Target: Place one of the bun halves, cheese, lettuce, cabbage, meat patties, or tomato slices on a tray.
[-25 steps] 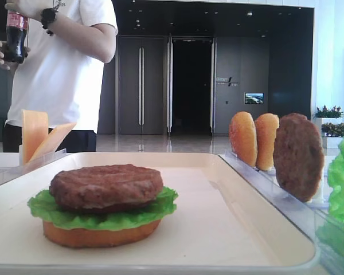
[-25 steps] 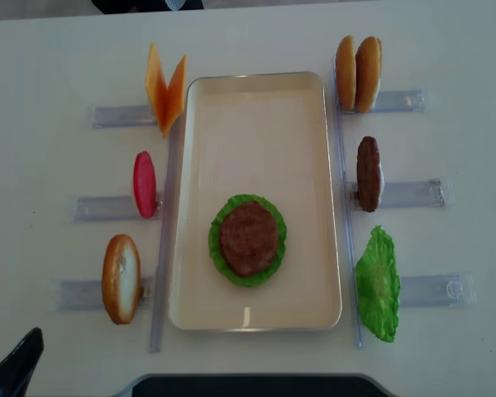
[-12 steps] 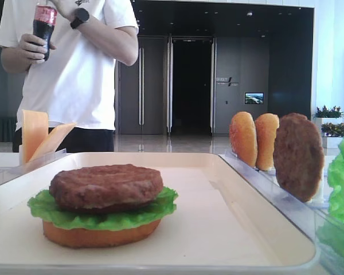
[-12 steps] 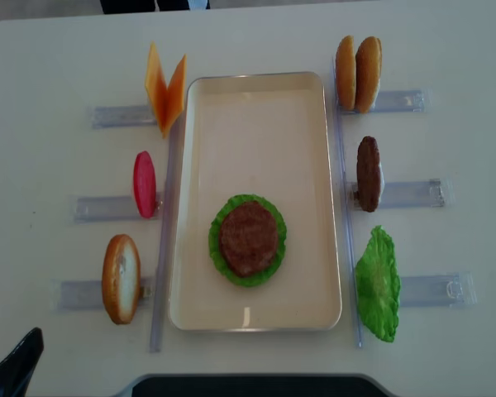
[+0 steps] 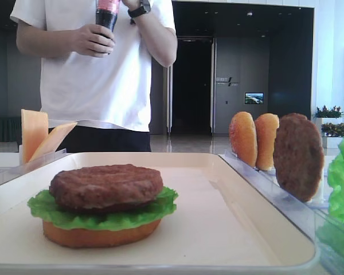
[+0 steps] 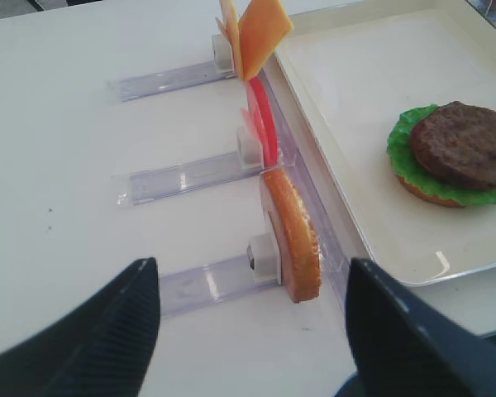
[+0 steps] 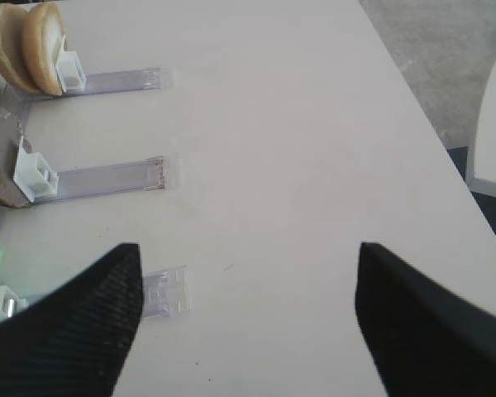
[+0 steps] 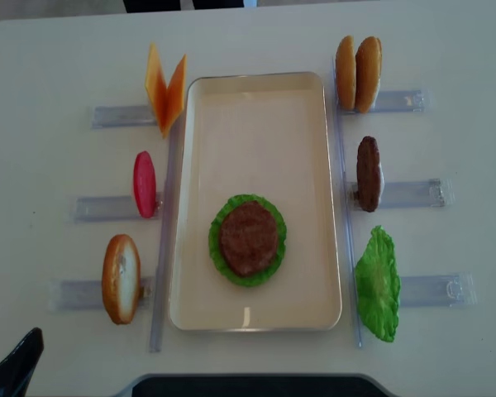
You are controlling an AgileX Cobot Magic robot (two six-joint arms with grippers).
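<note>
Bystander [image 5: 97, 63] shifted rightward; both wide-spread fingers [image 7: 248, 322] seemingly well apart from tray [image 8: 256, 107].

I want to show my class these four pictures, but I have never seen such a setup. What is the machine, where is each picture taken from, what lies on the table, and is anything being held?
It is a two-armed robot. One picture looks down from above, one sits low at the tray's edge, and two ride on the wrists. The left gripper and right gripper are both open and hold nothing. On the tray lies a stack: bun half, lettuce, meat patty. Clear racks beside it hold cheese, a tomato slice, more buns, another patty and another lettuce leaf. A person stands behind.
</note>
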